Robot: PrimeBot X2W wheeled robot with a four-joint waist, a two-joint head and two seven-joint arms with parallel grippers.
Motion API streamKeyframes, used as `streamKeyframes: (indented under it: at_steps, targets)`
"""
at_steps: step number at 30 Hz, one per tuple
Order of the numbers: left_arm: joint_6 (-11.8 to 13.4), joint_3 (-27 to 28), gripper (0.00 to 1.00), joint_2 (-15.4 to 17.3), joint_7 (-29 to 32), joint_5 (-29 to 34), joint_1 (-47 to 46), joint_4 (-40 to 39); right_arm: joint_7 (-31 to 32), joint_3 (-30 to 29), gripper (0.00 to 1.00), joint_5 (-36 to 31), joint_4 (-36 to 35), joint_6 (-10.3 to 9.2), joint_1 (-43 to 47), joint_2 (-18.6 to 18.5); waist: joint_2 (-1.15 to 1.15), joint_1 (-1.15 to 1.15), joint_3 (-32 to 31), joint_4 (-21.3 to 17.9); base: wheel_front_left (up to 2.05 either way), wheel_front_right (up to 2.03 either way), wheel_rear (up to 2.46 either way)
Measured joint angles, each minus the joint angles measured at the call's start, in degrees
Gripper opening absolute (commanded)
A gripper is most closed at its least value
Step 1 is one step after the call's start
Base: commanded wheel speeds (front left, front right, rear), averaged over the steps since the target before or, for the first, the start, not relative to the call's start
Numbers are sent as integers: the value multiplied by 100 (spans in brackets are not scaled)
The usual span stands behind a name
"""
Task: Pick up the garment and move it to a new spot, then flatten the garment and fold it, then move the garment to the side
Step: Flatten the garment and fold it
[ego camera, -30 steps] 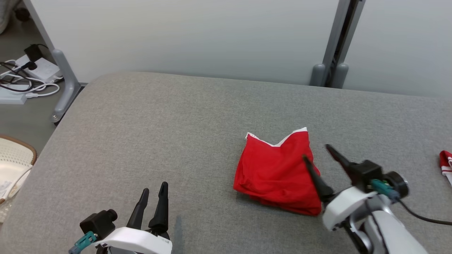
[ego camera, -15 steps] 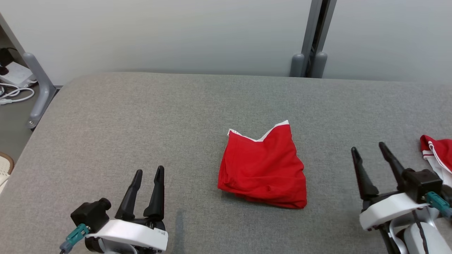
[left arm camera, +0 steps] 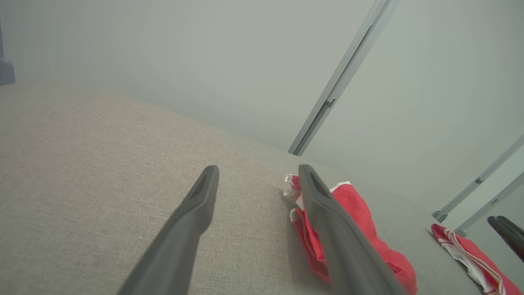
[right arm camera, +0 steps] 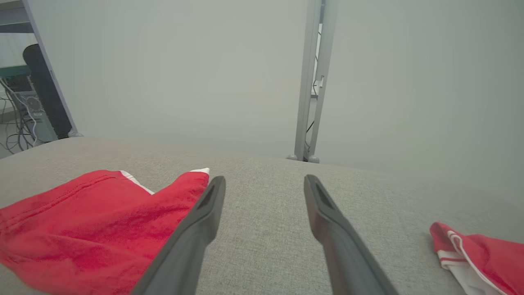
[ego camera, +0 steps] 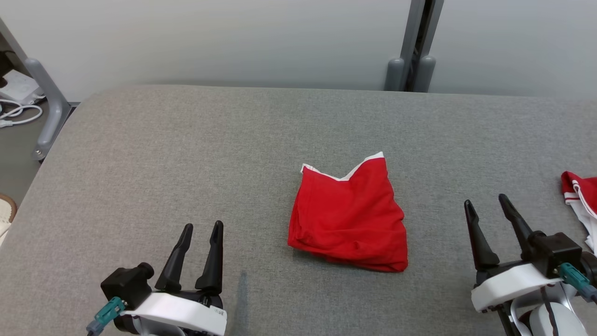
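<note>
Desk (ego camera: 140, 163): grey fabric, folded red garment (ego camera: 347, 219) lying mid-surface.
Left hand (ego camera: 203, 225): fingers wide apart, empty.
Right hand (ego camera: 485, 200): fingers wide apart, empty.

Red-and-white striped cloth (ego camera: 580, 196): cut by the head view's right edge, so its full shape cannot be told.
Folded red fabric garment with white trim (left arm camera: 364, 217): its middle is hidden behind the left gripper's (left arm camera: 258, 176) dark finger (left arm camera: 327, 221) in the left wrist view (its lower end runs off the bottom edge).
Pale rounded object (ego camera: 4, 219): only a sliver at the head view's left edge, unidentifiable.

Overhead head, low wrists, common garment (ego camera: 347, 217)
</note>
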Motion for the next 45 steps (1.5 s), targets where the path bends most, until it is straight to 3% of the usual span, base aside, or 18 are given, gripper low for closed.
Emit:
streamKeyframes:
  at_steps: [1,11,20,25,29,35,45]
  targets:
    - [0,-26,100,-1,1,0,-8,10,0,79,0,-15,18,0,-7,-29,0,0,14,18,0,0,0]
    - [-2,-180,100,-2,1,8,-104,98,245,1481,0,627,925,0,-530,-335,0,0,167,320,0,0,0]
    - [-8,-267,100,2,0,7,-123,227,808,2246,0,1207,2109,0,-824,-434,0,0,262,629,0,0,0]
    - [2,-215,100,2,0,-2,-108,236,869,2247,0,1605,2158,1,-817,-541,0,0,243,646,0,0,0]
    - [10,-287,100,-1,0,-24,-112,230,834,2135,0,1601,1949,-1,-922,-688,0,0,268,674,0,0,0]
    - [27,-466,100,-1,0,-125,-177,197,853,2040,0,1419,1678,0,-1637,-624,0,0,369,786,0,0,0]
    - [86,-730,100,-1,1,-270,-376,185,1185,2215,0,1456,2932,0,-2259,-888,0,0,619,1290,0,0,0]
